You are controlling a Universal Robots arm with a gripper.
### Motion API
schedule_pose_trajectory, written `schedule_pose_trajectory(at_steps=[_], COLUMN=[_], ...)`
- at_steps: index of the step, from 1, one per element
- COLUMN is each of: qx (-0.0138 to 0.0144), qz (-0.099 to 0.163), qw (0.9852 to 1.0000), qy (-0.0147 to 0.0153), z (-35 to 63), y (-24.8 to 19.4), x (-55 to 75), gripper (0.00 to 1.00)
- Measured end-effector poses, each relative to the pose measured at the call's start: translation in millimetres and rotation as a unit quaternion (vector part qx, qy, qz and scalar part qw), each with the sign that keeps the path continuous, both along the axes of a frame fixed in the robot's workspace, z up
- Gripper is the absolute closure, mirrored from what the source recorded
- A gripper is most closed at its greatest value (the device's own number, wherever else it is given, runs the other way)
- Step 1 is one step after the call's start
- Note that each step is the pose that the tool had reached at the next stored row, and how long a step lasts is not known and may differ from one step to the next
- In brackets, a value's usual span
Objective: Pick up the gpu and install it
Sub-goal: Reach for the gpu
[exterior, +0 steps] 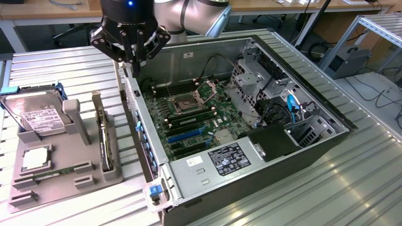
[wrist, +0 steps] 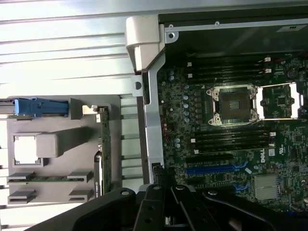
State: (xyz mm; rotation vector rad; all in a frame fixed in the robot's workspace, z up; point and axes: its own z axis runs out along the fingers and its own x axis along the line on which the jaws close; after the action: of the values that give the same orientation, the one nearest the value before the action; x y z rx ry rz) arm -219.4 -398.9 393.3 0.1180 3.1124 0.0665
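On the exterior view's left, a grey holder (exterior: 56,174) sits on the slatted counter (exterior: 63,66) with a hard drive (exterior: 37,117) at its far end. The gpu (exterior: 104,141) stands on edge in the holder's right-hand slot, its top edge free, with a narrow strip of counter between it and the open case's wall (exterior: 135,122). The end effector (exterior: 133,70) hangs over that wall's far end, fingers pressed together and empty. Right of it, the motherboard (exterior: 188,117) lies exposed, hemmed in by the drive cage (exterior: 251,84).
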Motion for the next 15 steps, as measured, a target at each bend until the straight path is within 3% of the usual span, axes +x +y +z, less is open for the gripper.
schedule_pose_trajectory(at_steps=[15], qx=[-0.0001], qz=[0.0], qw=[1.0], qy=[0.0], z=[0.0], y=[0.0], x=[-3.1], gripper=[0.89])
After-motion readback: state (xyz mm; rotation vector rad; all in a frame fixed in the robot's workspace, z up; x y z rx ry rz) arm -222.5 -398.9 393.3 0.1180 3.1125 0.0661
